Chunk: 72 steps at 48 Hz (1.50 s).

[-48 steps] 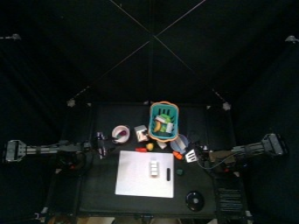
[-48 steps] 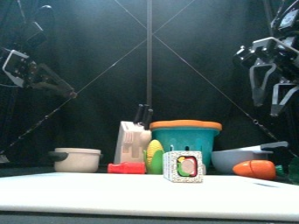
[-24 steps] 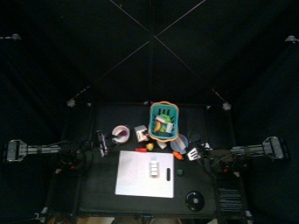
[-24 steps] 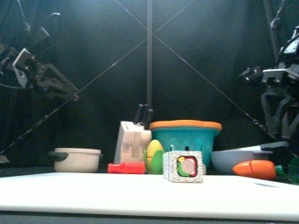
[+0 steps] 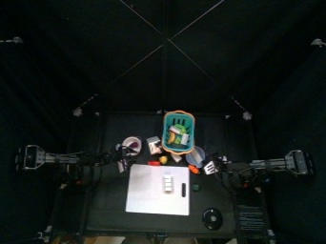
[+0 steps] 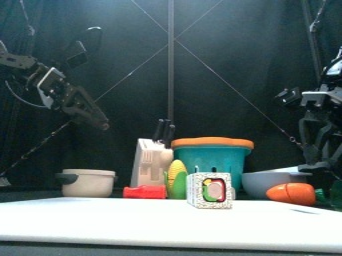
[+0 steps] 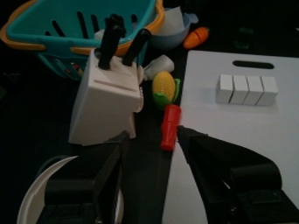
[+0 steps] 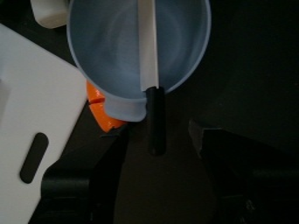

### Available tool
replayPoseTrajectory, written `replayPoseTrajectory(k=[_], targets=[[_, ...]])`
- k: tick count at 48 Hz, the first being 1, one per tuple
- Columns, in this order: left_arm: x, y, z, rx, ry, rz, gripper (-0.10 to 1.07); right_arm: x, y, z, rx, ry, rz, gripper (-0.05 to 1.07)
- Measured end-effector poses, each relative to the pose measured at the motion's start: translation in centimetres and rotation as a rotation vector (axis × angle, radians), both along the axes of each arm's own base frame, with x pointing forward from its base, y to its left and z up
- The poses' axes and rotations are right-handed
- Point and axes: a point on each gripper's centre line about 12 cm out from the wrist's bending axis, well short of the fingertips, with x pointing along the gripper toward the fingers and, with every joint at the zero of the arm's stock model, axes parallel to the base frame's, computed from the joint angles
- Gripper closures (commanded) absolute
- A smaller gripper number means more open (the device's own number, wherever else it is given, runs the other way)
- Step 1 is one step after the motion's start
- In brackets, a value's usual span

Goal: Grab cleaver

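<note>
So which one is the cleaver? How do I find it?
Start at the big teal basket mid-table, then go towards the right arm's side to the pale blue bowl. The cleaver lies across that bowl, the only thing there with a black handle sticking out over the rim.

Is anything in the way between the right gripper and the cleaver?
Nothing visible. The right gripper is open and faces the cleaver, whose black handle juts past the rim of the bowl; the carrot lies off to the side.
</note>
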Motion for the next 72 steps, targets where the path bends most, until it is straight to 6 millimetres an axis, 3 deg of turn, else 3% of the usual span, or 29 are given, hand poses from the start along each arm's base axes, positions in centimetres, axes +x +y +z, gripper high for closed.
replayPoseTrajectory(k=[14,28,43,72], targets=[[1.5,0.3,-0.5,-0.005,0.026,0.0,0.12,0.0,0.0,-0.5,-0.023,-0.016,0.043,0.31],[1.5,0.3,-0.6,-0.008,0.03,0.004,0.12,0.0,0.0,-0.5,-0.022,-0.011,0.036,0.5],[1.5,0.2,-0.4,-0.007,0.025,0.0,0.12,0.3,-0.3,2.1,-0.045,0.031,-0.019,0.52],[1.8,0.5,0.5,0.012,-0.055,0.019,0.13,1.5,2.8,5.1,-0.021,0.022,0.078,0.52]])
